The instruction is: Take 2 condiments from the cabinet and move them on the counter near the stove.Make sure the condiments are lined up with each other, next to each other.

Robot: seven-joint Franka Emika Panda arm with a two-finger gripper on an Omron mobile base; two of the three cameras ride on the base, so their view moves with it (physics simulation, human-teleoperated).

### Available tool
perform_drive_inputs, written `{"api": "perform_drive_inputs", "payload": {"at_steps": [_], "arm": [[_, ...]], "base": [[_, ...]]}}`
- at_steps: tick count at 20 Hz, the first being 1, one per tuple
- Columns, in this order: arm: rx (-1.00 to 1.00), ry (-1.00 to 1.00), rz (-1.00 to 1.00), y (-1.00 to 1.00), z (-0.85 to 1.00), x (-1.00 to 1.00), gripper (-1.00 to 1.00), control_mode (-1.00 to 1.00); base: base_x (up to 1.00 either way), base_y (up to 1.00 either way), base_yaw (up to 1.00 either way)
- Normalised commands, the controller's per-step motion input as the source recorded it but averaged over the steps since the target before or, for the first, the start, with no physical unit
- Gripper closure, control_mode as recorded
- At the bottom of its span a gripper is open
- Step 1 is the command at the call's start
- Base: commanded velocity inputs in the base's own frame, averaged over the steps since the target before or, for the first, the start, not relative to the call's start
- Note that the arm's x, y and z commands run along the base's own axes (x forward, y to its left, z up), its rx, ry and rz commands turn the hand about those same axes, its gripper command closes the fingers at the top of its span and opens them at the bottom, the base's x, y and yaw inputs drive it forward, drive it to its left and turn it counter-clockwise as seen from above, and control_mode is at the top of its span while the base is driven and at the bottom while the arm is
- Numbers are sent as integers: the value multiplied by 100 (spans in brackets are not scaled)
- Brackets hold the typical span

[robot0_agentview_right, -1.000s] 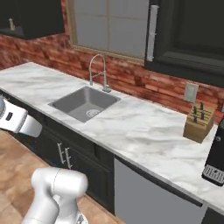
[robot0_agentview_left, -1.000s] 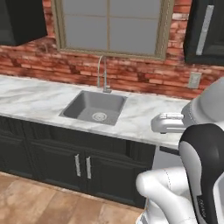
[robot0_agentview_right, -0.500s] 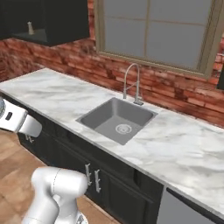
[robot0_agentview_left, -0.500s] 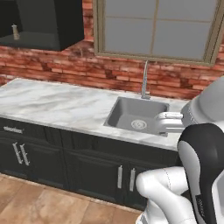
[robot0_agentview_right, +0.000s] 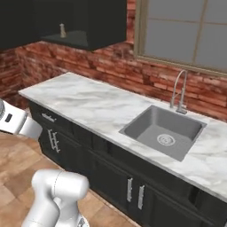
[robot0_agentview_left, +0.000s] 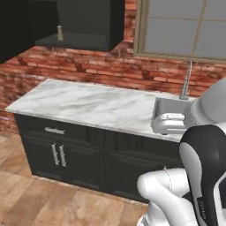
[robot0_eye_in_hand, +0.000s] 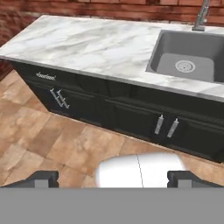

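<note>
The pincer (robot0_eye_in_hand: 112, 178) hangs released above the floor, its fingertips (robot0_eye_in_hand: 43, 178) cut off at the frame's bottom. Beyond lies the marble counter (robot0_agentview_left: 88, 106) with its sink (robot0_agentview_right: 166, 128). In the base views, a small tan jar (robot0_agentview_left: 59, 33) stands in the dark cabinet (robot0_agentview_left: 84, 22), details too small to read.

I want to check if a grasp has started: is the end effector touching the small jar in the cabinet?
Apart. In the hand view the open end effector hangs over the floor before the counter; the left base view shows the jar up inside the cabinet.
</note>
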Motion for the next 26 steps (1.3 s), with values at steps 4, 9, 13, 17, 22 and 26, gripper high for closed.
{"api": "perform_drive_inputs", "payload": {"at_steps": [4,9,13,17,22,26], "arm": [[0,0,0,0,0,0,-100,100],[0,0,0,0,0,0,-100,100],[0,0,0,0,0,0,-100,100],[0,0,0,0,0,0,-100,100],[0,0,0,0,0,0,-100,100],[0,0,0,0,0,0,-100,100]], "base": [[3,100,-1],[74,93,-13],[97,69,-22],[92,41,-25],[68,-6,-15],[18,-50,-6]]}}
